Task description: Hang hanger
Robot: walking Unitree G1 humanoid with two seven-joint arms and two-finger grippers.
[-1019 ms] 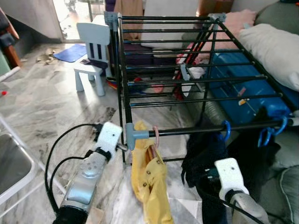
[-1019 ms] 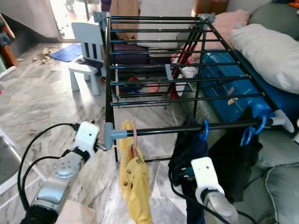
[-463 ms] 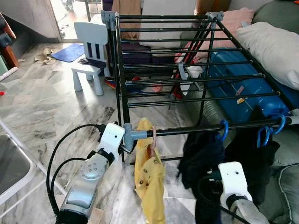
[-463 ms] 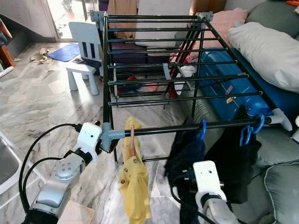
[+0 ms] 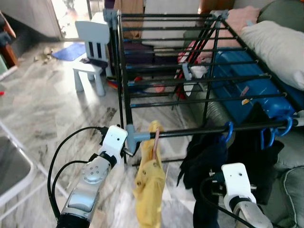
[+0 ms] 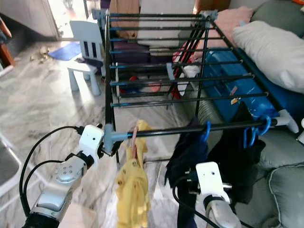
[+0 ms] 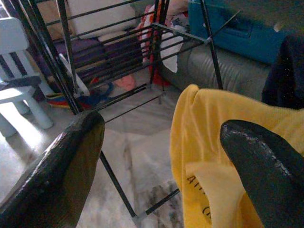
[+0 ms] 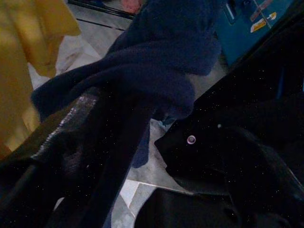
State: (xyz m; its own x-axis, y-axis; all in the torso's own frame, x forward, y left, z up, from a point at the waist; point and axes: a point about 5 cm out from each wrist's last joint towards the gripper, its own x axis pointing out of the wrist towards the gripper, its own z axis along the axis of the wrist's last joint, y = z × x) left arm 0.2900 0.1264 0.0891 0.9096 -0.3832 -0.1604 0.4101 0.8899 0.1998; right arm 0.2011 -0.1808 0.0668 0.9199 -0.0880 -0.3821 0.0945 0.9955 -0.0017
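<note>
**Q:** Left gripper (image 7: 156, 156) first: where is it, and how do its fingers stand?

**A:** It is raised to the near left corner of the black drying rack (image 5: 175, 52), just beside the grey corner joint (image 5: 140, 137). In its wrist view the two black fingers (image 7: 57, 171) are spread wide with nothing between them.

**Q:** Where is the hanger from there?

**A:** Just to the robot's right of that gripper. A pinkish hanger (image 5: 156, 138) is hooked over the rack's near rail (image 5: 199, 131), which runs left to right across the view. A yellow garment (image 5: 149, 178) hangs from it, straight down, in loose folds, with a few small dark buttons or prints.

**Q:** Which arm is nearer?

**A:** The left one, clearly. The right gripper (image 8: 156, 156) is low, beneath dark navy clothing (image 5: 204, 156) hung further right on blue hangers (image 5: 229, 132). Whether its fingers are parted or closed, I cannot tell.

**Q:** So how far along is it?

**A:** Judging by the hook over the rail, the hanger looks already hung.
</note>
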